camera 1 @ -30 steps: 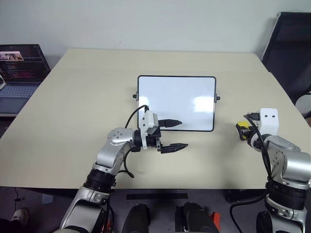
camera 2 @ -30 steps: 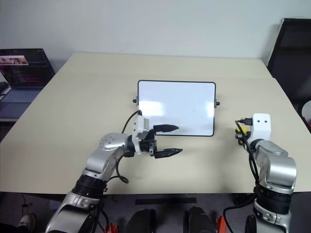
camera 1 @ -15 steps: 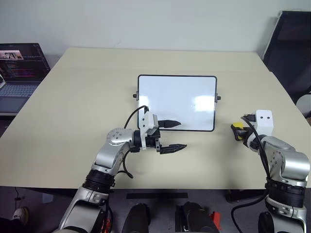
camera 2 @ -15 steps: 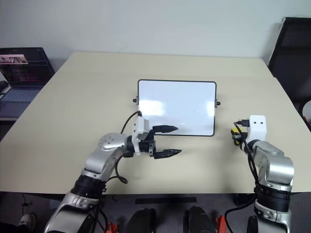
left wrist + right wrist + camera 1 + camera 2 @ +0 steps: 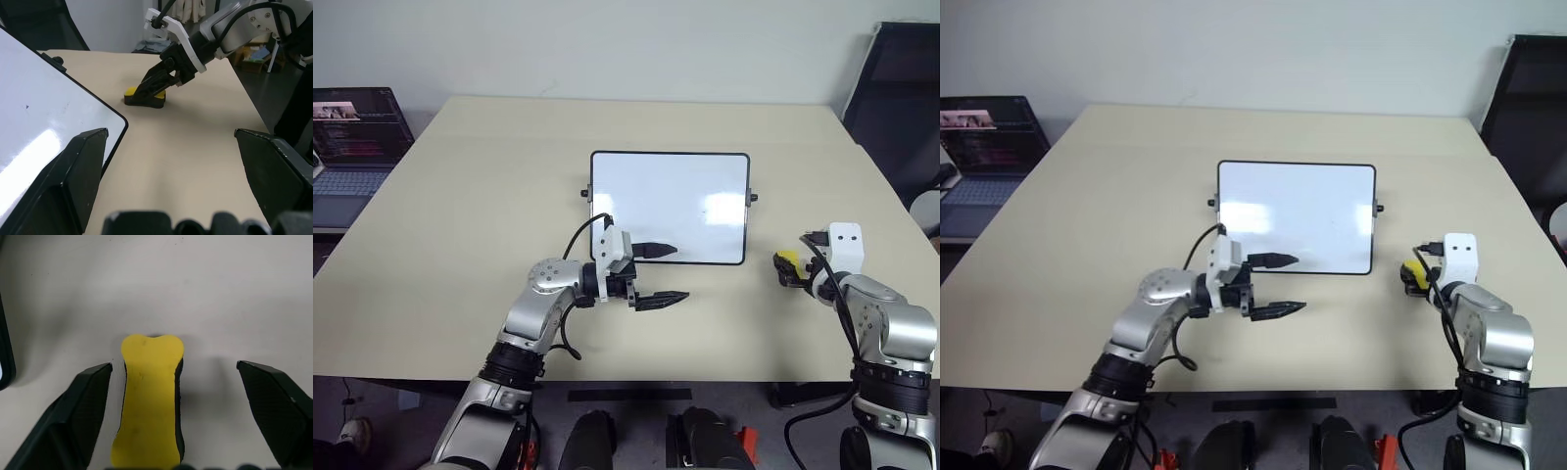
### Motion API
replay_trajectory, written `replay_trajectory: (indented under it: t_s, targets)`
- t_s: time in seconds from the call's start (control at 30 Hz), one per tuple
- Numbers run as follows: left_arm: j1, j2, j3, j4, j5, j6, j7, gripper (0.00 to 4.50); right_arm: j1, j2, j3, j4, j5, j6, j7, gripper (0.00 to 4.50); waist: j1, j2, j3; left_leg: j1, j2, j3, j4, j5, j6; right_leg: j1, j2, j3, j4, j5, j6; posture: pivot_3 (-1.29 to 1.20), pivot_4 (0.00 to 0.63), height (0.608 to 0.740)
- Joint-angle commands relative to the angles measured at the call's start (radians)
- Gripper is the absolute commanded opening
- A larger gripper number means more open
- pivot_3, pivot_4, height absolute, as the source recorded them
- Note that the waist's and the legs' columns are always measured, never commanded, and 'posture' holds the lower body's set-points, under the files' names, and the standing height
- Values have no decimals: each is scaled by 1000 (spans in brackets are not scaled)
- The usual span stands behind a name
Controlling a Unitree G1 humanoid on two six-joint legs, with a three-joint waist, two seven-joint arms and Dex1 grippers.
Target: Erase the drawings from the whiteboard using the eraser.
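The eraser [image 5: 149, 399] lies flat on the table [image 5: 460, 196] just right of the whiteboard [image 5: 669, 208] between the right gripper's [image 5: 173, 404] spread, released fingers — likely light and firm (waisted sides suit pinching) — while the left gripper [image 5: 664, 271] gapes empty.

- My left arm [image 5: 540, 311]: silver-grey metal segments with rounded joint housings, small dark screw holes on the elbow housing, and black ribbed collars between segments.
- My left gripper [image 5: 664, 272]: two slim, tapering black fingers on a black base, with a white plastic block mounted above it.
- A black cable [image 5: 582, 235] loops from that white block back to my forearm.
- My right arm [image 5: 893, 338]: the same silver-grey shells with a black collar below the elbow.
- My right gripper [image 5: 155, 87]: black wedge-shaped fingers under a white bracket [image 5: 846, 245] marked by two small dark dots; black cables run along the wrist.
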Motion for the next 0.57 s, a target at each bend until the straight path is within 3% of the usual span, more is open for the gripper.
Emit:
replay_trajectory:
  t_s: [0.03,0.17,0.33,0.47,0.57]
  targets:
    - [13,24,33,-72,-29,19,9,4500,-72,60,-99,-76,52,98,-67,4470,-4,0,0,0,0,0,0,0,0,0,0,0,0,0,0,0,150,740]
    - [55,84,139,-134,-45,80,109,4500,-171,152,-200,-151,66,147,-178,4470,-12,2,1,0,1,-1,0,0,0,-1,0,0,1,0,0,0,150,740]
    - [165,134,410,-168,78,56,497,4500,-77,102,-137,-252,-55,-260,-244,4470,-14,2,1,0,2,-2,-1,0,0,-1,-2,0,0,0,0,0,150,740]
    - [265,98,559,-119,182,23,785,4500,48,173,-118,-203,-116,-478,-338,4470,-12,0,-1,-1,1,-1,-2,-1,-1,-1,-4,0,-1,-1,1,0,150,740]
    - [351,64,639,-88,195,9,901,4500,122,210,-108,-134,-141,-579,-380,4470,-13,0,0,-1,1,0,-2,-1,-1,-1,-5,0,0,2,-2,0,150,740]
